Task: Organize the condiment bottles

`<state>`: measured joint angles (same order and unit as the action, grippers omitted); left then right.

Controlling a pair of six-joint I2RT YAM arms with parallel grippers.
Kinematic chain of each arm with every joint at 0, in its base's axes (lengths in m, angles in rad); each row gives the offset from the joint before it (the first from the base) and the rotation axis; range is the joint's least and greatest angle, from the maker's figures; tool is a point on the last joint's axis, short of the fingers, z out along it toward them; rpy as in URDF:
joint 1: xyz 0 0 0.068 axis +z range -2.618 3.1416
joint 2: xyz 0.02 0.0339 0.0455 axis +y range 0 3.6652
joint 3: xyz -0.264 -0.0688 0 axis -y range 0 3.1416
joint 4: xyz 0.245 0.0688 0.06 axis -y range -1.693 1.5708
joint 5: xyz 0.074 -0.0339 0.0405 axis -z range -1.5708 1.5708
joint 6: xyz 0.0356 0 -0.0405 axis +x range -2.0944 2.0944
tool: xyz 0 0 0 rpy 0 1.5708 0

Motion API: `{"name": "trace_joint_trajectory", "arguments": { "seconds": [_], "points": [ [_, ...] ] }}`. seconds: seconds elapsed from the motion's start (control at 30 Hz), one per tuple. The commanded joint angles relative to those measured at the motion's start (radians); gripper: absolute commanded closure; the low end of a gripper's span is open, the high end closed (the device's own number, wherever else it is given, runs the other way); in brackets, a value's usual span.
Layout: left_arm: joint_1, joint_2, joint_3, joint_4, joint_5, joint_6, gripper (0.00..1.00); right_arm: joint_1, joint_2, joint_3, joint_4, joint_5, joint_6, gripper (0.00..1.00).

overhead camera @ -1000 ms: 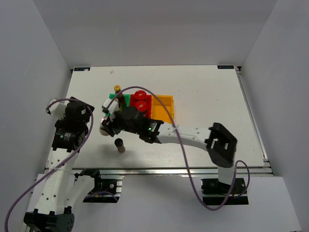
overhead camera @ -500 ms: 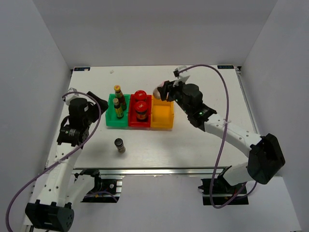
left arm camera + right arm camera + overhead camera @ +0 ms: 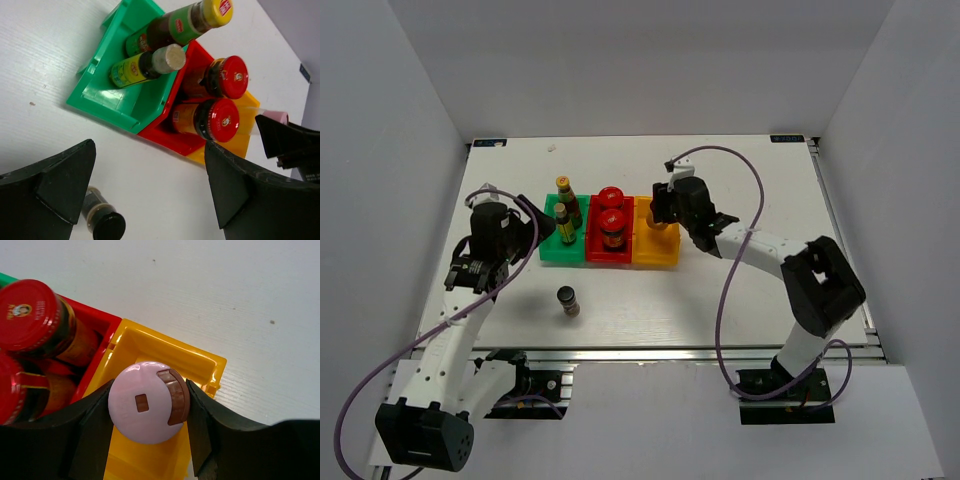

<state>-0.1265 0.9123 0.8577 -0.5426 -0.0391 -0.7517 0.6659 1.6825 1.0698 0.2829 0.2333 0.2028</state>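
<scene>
**Pink shaker held over orange bin; one dark shaker loose on surface**

Right pincer (image 3: 662, 212): clenched on the pink shaker (image 3: 147, 409), one finger on each side of its body. The wrist view looks straight down on the shaker's flat pink top, which has a brown band along one edge. The shaker sits over the inside of the orange bin (image 3: 170, 347), towards the far end. Cannot tell whether its base touches the bin floor.

Left pincer (image 3: 150, 192): released, fingers spread wide, nothing between them. It hangs above the bare surface (image 3: 750, 180), just left of the bins.

The bins stand in a row, touching: green bin (image 3: 107, 97) on the left, red bin (image 3: 170, 137) in the middle, orange on the right.

Green bin: tall dark bottle (image 3: 185, 22) with a yellow cap at the far end. The small yellow bottle (image 3: 142, 67), with a grey cap, is just in front of it.

Red bin: red-lidded jar (image 3: 227, 77) at the back, second red-lidded jar (image 3: 220, 119) in front. The two stand close together.

Small dark shaker (image 3: 567, 300): upright on the surface, outside every bin. It is nearer the arm bases than the green bin is, and apart from both pincers.
</scene>
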Motion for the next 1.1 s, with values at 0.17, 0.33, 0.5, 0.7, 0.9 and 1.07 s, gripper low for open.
{"name": "trace_joint_trajectory", "arguments": {
  "seconds": [0.17,0.33,0.5,0.7,0.9,1.07],
  "points": [
    [0.002,-0.013,-0.037,-0.151,0.034,0.067,0.02,-0.005,0.103,0.073,0.078,0.063,-0.006,0.73],
    [-0.012,0.0,-0.078,-0.183,0.038,0.097,0.02,-0.005,0.158,0.105,0.084,0.047,0.013,0.66],
    [-0.09,0.007,-0.074,-0.232,-0.011,0.109,0.02,-0.003,0.169,0.114,0.065,0.058,0.017,0.33],
    [-0.243,0.037,-0.026,-0.301,-0.123,0.098,0.02,-0.005,0.14,0.111,0.033,0.045,0.018,0.17],
    [-0.328,0.108,0.009,-0.384,-0.197,0.112,0.03,-0.005,0.059,0.11,-0.033,0.047,0.02,0.11],
    [-0.364,0.131,0.007,-0.415,-0.214,0.121,0.09,-0.005,-0.076,0.033,0.004,0.093,0.029,0.11]
  ]
}}
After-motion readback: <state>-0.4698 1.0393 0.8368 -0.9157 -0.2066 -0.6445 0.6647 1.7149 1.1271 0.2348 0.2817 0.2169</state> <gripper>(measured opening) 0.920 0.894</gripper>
